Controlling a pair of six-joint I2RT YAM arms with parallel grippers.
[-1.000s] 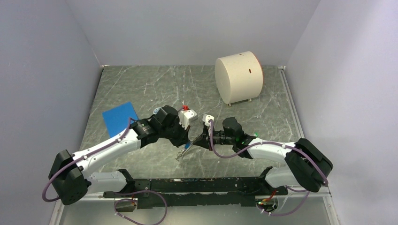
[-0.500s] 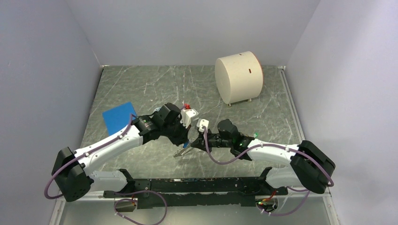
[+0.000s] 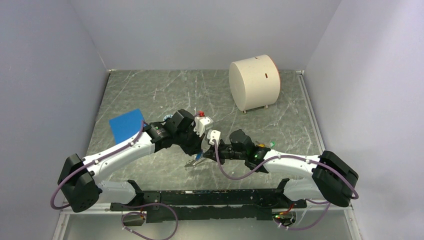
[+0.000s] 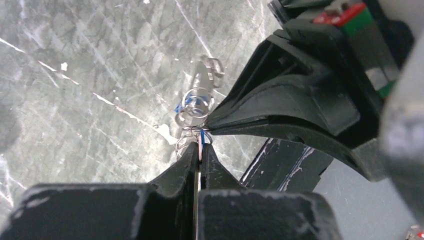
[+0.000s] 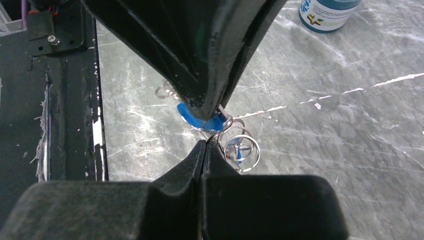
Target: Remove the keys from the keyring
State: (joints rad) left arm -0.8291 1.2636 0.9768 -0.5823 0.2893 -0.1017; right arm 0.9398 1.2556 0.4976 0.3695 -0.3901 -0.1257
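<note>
Pinching shut, the left tool held the flat head of the blue key between its tips. This was well nearer than the cream drum and off to the drum's left. The right tool was clenched tight too. Its tips met the left tool from the other side and touched the thin wire of the keyring. I could not tell if that wire was really caught between them. The keyring's loops sat bunched with the blue key, low by the grey counter. A bit closer to the drum stood a small blue jar. A flat blue square lay far to the drum's left. The drum rested on its side, farthest back.
</note>
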